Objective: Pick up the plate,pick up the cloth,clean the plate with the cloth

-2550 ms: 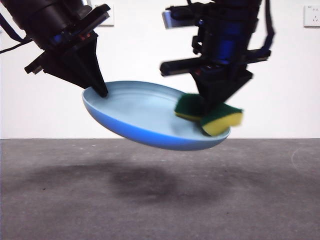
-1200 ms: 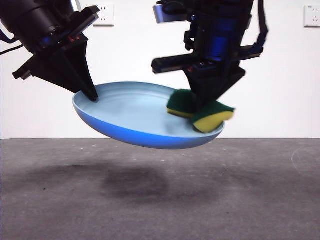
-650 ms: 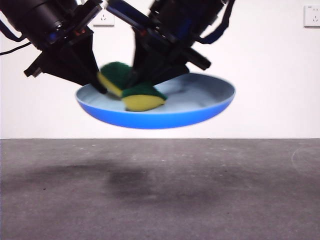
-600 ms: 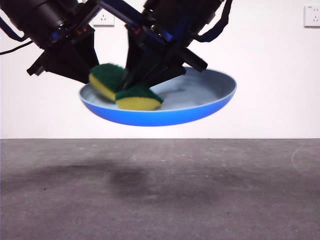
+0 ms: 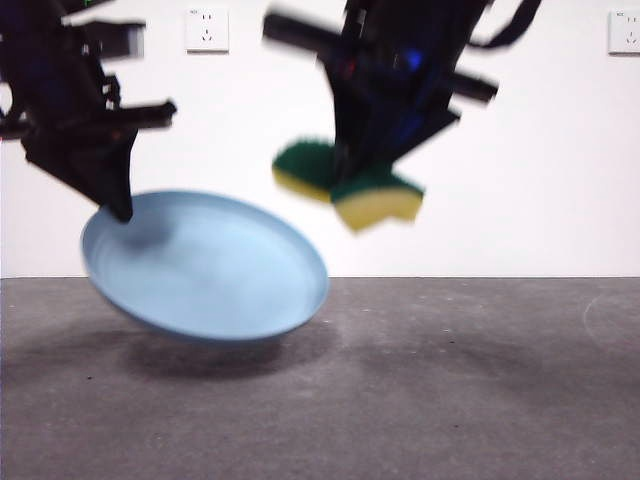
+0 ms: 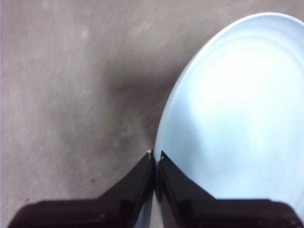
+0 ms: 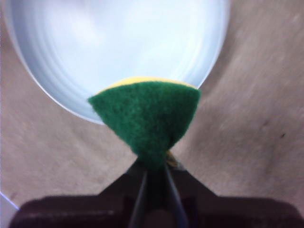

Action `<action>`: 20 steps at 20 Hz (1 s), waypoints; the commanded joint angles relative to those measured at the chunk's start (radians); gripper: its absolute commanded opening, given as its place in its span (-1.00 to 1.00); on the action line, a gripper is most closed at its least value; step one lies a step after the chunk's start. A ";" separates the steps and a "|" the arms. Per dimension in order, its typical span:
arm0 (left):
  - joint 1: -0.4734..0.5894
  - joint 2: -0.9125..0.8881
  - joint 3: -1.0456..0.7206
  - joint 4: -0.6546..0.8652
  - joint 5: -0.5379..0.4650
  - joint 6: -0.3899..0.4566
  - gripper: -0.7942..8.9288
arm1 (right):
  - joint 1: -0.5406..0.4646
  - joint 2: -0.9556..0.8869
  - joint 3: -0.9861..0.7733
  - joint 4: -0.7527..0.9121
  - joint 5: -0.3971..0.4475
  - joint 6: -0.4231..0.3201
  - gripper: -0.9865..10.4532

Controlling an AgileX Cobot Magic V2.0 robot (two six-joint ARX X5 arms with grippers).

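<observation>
The light-blue plate (image 5: 205, 268) hangs tilted just above the table at the left, its hollow facing the camera. My left gripper (image 5: 120, 211) is shut on its upper left rim; in the left wrist view the jaws (image 6: 155, 156) pinch the plate (image 6: 237, 114) edge. The cloth, a yellow and green sponge (image 5: 350, 185), is lifted clear of the plate, up and to the right. My right gripper (image 5: 350, 170) is shut on it. In the right wrist view the green side of the cloth (image 7: 147, 116) is squeezed in my right gripper (image 7: 154, 166), with the plate (image 7: 114, 42) beyond it.
The grey table (image 5: 450, 380) stretches under both arms. A white wall with two sockets (image 5: 206, 28) stands behind. The plate's shadow (image 5: 190, 355) lies on the table below it.
The plate has swung down and left and tipped its hollow toward the camera. The cloth has left the plate and moved to the right with the right gripper.
</observation>
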 commanded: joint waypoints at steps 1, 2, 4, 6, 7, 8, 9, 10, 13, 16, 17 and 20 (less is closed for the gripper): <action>0.027 0.054 0.000 0.006 0.003 0.013 -0.85 | 0.001 -0.047 -0.005 -0.005 0.026 0.000 -0.85; 0.039 0.082 0.000 0.007 0.003 0.013 -0.85 | 0.001 -0.073 -0.005 -0.011 0.031 0.000 -0.85; 0.062 0.142 0.000 0.014 0.004 0.013 -0.85 | 0.001 -0.120 -0.005 -0.025 0.035 0.000 -0.85; 0.076 0.198 0.000 0.022 0.004 0.013 -0.85 | 0.001 -0.160 -0.005 -0.047 0.053 0.000 -0.85; 0.077 0.225 0.000 0.029 0.003 0.013 -0.85 | 0.001 -0.176 -0.005 -0.058 0.053 0.000 -0.85; 0.079 0.249 0.000 0.033 0.004 0.013 -0.84 | 0.001 -0.190 -0.005 -0.068 0.053 0.000 -0.85; 0.080 0.271 0.000 0.036 0.004 0.012 -0.84 | 0.000 -0.203 -0.005 -0.079 0.054 0.000 -0.85; 0.080 0.288 0.000 0.036 0.005 0.012 -0.84 | 0.000 -0.211 -0.005 -0.080 0.054 0.000 -0.85; 0.080 0.298 0.000 0.040 0.010 0.012 -0.35 | -0.017 -0.220 -0.005 -0.080 0.064 0.000 -0.85; 0.080 0.292 0.000 0.026 0.030 0.003 0.08 | -0.055 -0.218 -0.005 -0.079 0.078 0.000 -0.85; 0.079 0.284 0.000 0.021 0.044 0.000 0.08 | -0.072 -0.216 -0.005 -0.078 0.077 0.000 -0.85; 0.065 0.222 0.000 0.020 0.068 -0.008 0.08 | -0.146 -0.198 -0.005 -0.072 0.074 0.003 -0.85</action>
